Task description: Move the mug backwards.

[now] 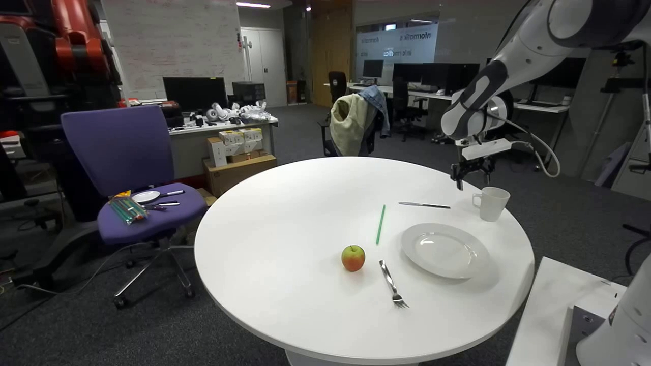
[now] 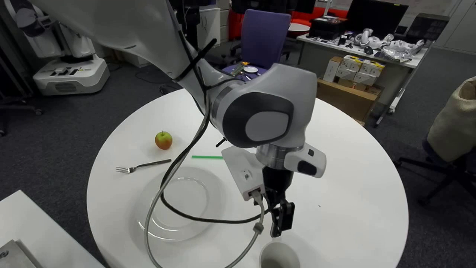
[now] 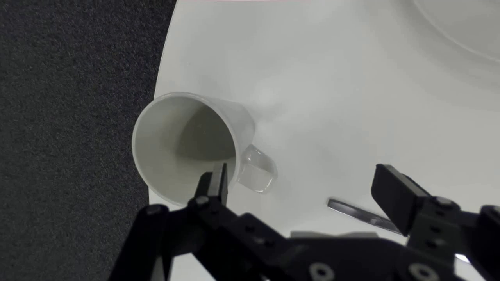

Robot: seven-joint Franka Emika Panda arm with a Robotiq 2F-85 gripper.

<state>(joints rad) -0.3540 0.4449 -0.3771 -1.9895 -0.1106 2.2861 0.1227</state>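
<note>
**Jaws apart near the mug (image 1: 492, 204), grasp not yet made**

The step in hand is judged to be the approach. The jaws are spread wide, with nothing clasped, and are held above the worktop (image 1: 285, 239), just to the left of the mug in an exterior view. In the wrist view one finger (image 3: 218, 189) is seen to overlap the mouth, while most of the mug is shown left of the gap; whether the rim is touched cannot be told with certainty. For the next move, the jaws should be shifted toward the mug, lowered with the rim avoided, and brought together on its wall or handle (image 3: 256, 177).

In an exterior view the mug is seen upright near the worktop's right edge, to the far right of the plate (image 1: 443, 249) and right of the knife (image 1: 424, 205). Its body is plain, smooth and white, slightly narrowed toward the base; the handle is turned left, and no contents are seen inside.
</note>
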